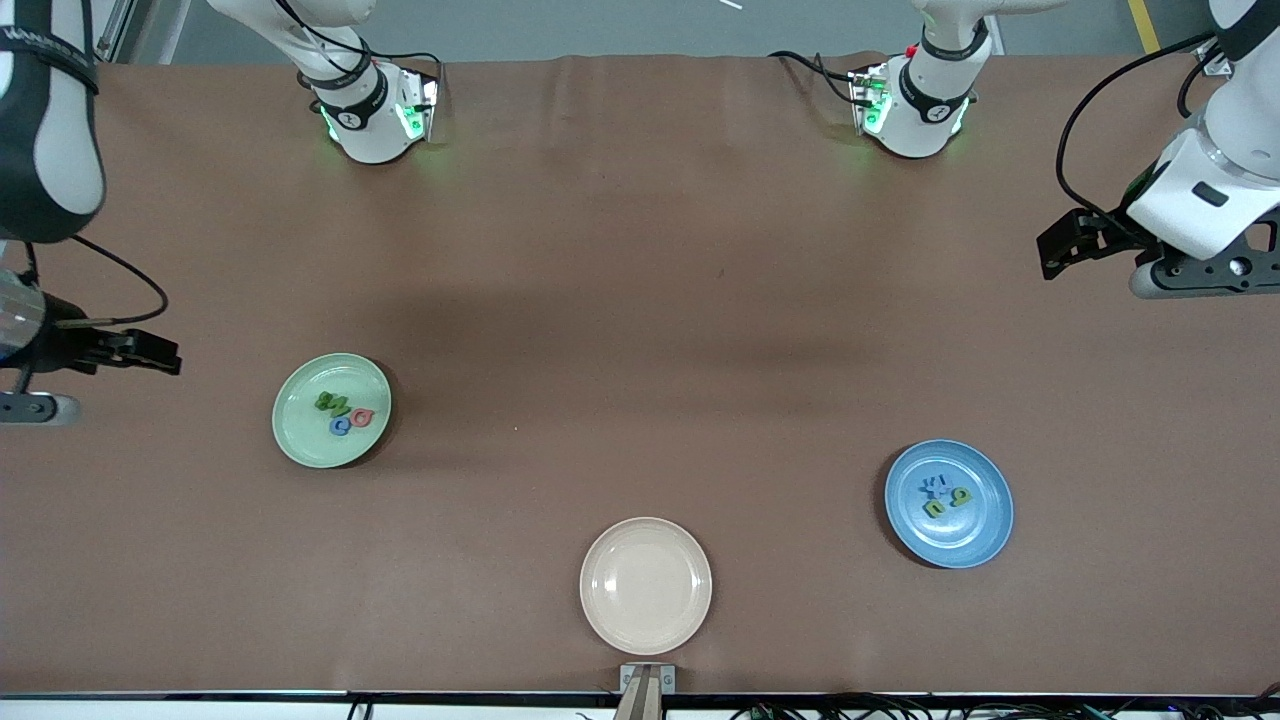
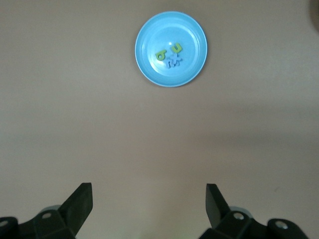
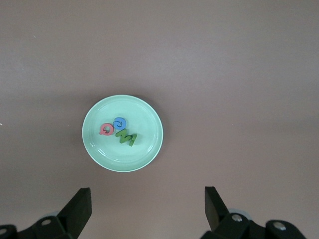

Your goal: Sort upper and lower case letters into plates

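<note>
The pale green plate lies toward the right arm's end of the table. It holds a green letter, a blue one and a pinkish red one. The blue plate lies toward the left arm's end, nearer to the front camera. In it are yellow-green and blue letters. My right gripper hangs open and empty over bare table beside the green plate. My left gripper is open and empty over bare table, well apart from the blue plate.
A beige plate with nothing in it sits near the table's front edge, midway between the two arms' ends. A brown cloth covers the table. Both arm bases stand along the edge farthest from the front camera.
</note>
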Motion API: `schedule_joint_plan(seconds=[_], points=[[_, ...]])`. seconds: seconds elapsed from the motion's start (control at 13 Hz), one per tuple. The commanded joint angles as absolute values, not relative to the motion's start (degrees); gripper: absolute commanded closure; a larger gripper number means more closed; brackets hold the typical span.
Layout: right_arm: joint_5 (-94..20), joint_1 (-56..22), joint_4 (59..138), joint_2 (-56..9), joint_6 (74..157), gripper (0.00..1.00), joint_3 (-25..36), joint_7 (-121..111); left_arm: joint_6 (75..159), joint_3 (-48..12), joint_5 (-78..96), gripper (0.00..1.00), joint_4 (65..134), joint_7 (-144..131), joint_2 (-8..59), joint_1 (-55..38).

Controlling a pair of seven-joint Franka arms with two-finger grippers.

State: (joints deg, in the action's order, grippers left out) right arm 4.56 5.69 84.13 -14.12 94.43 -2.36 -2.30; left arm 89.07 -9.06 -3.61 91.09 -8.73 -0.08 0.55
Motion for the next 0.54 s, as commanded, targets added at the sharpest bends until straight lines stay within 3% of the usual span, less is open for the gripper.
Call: schedule_joint_plan(seconds=[0.0,0.46], points=[[3.0,6.3,81.6,-15.8,92.6,0.0,-3.3,-1.2,88.1,-8.0,-2.3,0.0,93.6,-7.9,-3.0,-0.6],[1.2,6.4,82.6,-11.2,85.4,0.0,-3.3,-1.7,88.0,-7.6,-1.5,0.0,95.1,-7.9,-5.3,-0.5]])
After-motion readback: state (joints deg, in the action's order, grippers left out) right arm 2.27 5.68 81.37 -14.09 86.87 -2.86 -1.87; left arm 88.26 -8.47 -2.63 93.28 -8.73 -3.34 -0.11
